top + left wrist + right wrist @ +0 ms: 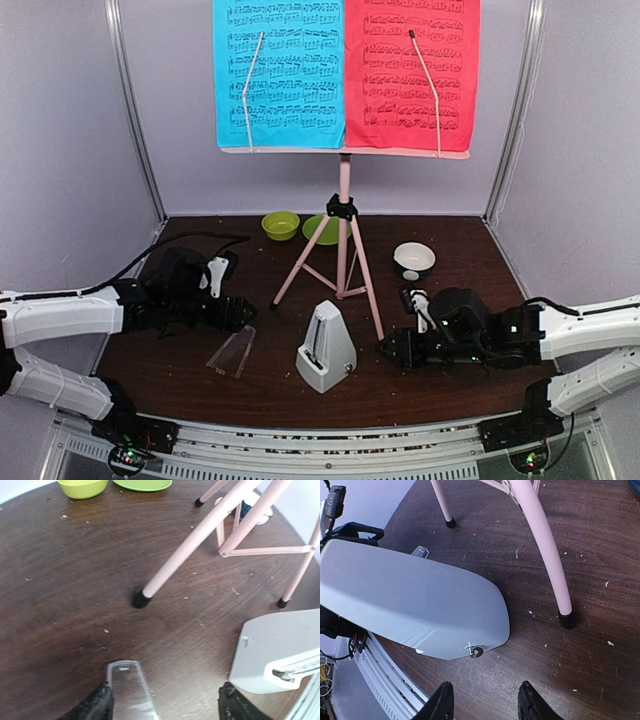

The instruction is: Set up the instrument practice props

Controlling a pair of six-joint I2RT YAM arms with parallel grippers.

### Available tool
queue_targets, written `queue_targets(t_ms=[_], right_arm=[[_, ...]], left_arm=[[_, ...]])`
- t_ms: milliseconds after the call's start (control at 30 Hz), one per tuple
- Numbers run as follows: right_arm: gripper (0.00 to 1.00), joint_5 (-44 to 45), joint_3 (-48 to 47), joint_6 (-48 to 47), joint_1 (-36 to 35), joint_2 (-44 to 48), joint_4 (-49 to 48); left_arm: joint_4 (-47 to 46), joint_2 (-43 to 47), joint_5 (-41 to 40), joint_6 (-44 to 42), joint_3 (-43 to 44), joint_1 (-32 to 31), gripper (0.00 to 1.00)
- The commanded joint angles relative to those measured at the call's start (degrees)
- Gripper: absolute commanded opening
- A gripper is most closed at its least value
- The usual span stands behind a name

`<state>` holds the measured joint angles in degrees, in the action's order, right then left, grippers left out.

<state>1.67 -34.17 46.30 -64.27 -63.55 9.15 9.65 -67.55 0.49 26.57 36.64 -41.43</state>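
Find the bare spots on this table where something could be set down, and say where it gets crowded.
Bare wood lies between the green bowl, a leg of the stand and the left arm; also behind the white bowl, in the back right corner. It is crowded around the metronome, clear cover and stand feet.

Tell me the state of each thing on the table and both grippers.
Pale pink tripod music stand: upright, legs spread.
Blue music sheet: on the stand, under a wire holder.
Red music sheet: likewise.
Small white pyramid metronome: upright, uncovered.
Clear plastic cover: lying on the table.
Lime green bowl: upright.
Left gripper: open, empty.
Right gripper: open, empty.
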Motion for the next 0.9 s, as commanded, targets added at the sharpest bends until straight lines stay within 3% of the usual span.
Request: queue_targets(t_ms=[0, 233, 467, 867], right_arm=[[0.42, -0.6, -2.3, -0.1, -0.3, -6.0, -5.5], [0.3, -1.5, -6.1, -0.4, -0.4, -14.2, -7.5], [0.24, -1.9, -8.0, 0.9, -0.4, -19.2, -10.5], [0.24, -0.3, -13.9, -1.2, 1.2, -25.3, -10.9]], left_arm=[[-9.3, -0.7, 4.8, 1.6, -2.7, -1.5, 0.66], [-18.9, -6.0, 4.1, 6.2, -4.7, -7.2, 0.46], [-21.5, -14.8, 3.2, 8.3, -1.7, -11.5, 0.41], [-25.3, -18.9, 4.8, 9.0, -1.7, -15.0, 0.35]])
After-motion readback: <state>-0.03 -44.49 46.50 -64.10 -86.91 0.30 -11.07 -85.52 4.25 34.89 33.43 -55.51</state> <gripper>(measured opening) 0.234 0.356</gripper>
